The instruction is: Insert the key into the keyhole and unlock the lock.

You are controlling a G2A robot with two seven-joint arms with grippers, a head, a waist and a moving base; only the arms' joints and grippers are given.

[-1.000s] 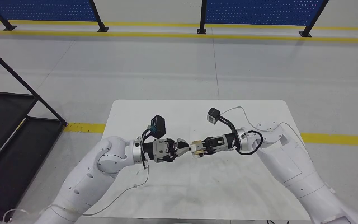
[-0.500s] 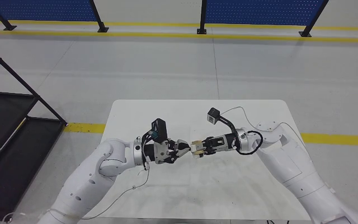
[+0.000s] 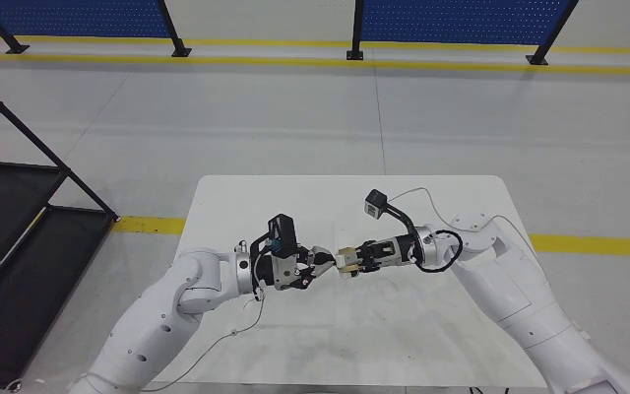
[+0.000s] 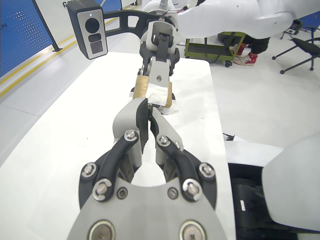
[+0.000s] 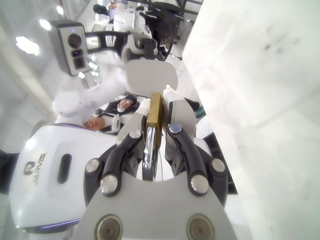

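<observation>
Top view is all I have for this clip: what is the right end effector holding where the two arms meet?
Observer: A brass padlock, clamped in the right end effector; white tape wraps the effector's fingertips.
Operator: Which way round is it?
Observer: The silver shackle points back toward the right wrist, running between the fingers toward the palm.
Operator: And the other arm?
Observer: The left end effector is pinched on a thin sliver, apparently the key, right at the padlock's near face. Whether it is inserted is hidden.
</observation>
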